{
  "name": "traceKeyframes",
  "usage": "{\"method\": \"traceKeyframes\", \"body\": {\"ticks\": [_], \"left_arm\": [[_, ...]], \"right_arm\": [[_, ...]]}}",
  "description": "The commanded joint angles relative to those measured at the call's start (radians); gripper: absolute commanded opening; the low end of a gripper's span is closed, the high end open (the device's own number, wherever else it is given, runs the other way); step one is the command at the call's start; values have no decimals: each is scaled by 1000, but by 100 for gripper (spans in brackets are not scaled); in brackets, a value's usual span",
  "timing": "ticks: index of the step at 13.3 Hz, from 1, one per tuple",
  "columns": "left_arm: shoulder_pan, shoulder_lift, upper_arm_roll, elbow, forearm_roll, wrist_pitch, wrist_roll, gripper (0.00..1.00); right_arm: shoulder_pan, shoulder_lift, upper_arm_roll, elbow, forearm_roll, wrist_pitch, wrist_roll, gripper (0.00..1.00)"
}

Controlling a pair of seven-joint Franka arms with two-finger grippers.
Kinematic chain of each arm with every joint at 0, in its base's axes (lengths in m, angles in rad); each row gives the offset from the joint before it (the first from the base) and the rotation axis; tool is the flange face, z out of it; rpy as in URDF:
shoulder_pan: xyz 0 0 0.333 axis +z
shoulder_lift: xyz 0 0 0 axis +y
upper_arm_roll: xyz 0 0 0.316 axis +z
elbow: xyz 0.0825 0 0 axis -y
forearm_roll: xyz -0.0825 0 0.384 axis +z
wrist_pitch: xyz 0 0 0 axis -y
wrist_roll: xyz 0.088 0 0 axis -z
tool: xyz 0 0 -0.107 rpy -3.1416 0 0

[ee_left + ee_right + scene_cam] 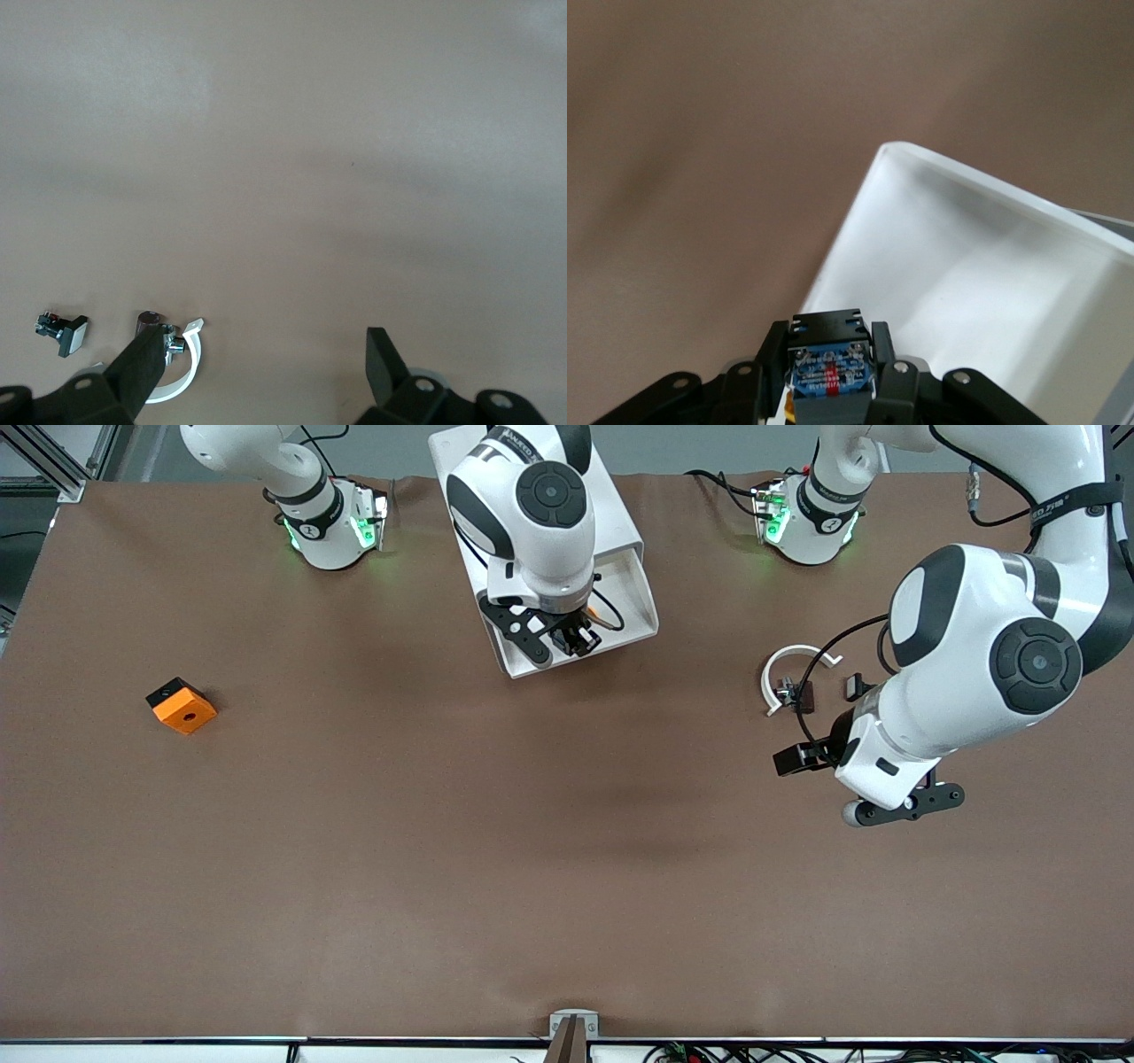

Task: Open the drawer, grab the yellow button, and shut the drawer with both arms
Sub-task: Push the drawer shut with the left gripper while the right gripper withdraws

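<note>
**Button held over the open drawer**

The tiny push-button with a black and dark-blue body sits clamped in the right gripper – fingers shut on it, over the pulled-out white plastic drawer. The left gripper hangs over the brown table with fingers spread wide and nothing between them – beside a white plastic ring clip. An orange square block with a centre hole lies toward the right arm's end.

no legible txt, labels too blurry
</note>
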Motion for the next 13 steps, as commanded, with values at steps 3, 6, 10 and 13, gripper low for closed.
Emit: {"method": "traceKeyframes", "body": {"ticks": [3,6,10,13], "left_arm": [[-45,17,-4,2,16,42,-4,100],[-108,-3,-15,-107,8,171,-9,100],[-222,-8,-33,-213,10,320,-186,100],[-292,9,-50,-227,8,334,-300,100]], "right_arm": [[-168,-14,0,85,73,-141,-275,0],[-315,-47,-6,91,63,-239,-573,0],[-427,-67,-6,19,-120,-263,-902,0],[-528,-72,-6,-44,-128,-192,-1063,0]]}}
